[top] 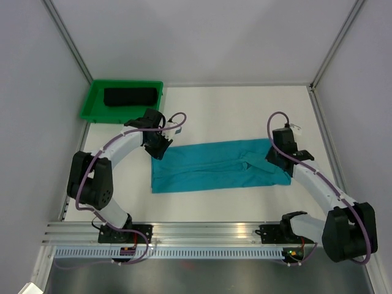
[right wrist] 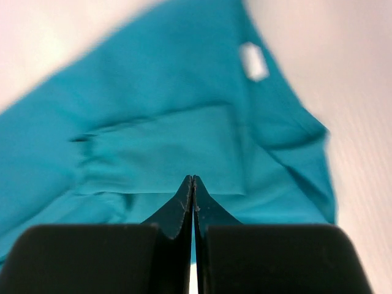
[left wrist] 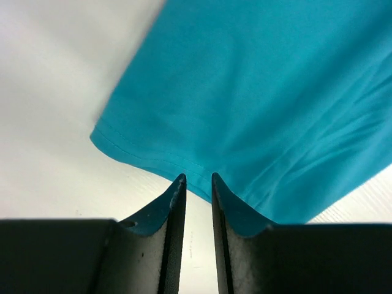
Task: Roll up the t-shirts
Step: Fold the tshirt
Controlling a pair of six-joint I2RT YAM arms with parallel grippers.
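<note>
A teal-blue t-shirt lies flat on the white table, folded into a long strip running left to right. My left gripper is at the strip's far left corner. In the left wrist view its jaws stand a little apart with nothing between them, tips just at the shirt's hem. My right gripper is over the strip's right end. In the right wrist view it is shut, tips together above the folded sleeve of the shirt, near the white neck label.
A green plastic tray stands at the back left corner and holds a dark rolled item. Grey walls close the table on three sides. An aluminium rail with the arm bases runs along the near edge.
</note>
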